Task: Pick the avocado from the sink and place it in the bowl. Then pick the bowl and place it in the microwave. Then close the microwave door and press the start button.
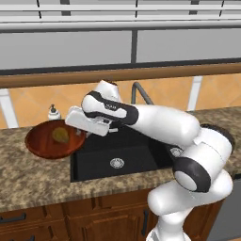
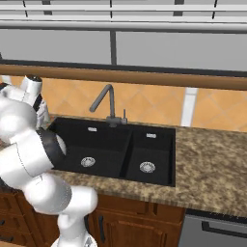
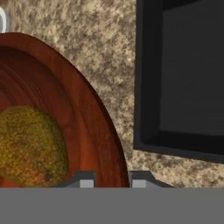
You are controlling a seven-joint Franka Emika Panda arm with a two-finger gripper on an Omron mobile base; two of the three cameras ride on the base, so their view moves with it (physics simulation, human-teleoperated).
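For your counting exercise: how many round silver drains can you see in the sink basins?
2. One drain sits in the floor of the sink's left basin; the other drain sits in the right basin. None appears hidden, though the arm covers part of the left basin.

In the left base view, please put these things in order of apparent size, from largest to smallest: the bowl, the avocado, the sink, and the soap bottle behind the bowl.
1. The sink, the largest.
2. The bowl.
3 and 4. The avocado and the soap bottle look nearly alike in size; the bowl hides the bottle's base, so I do not rank them.
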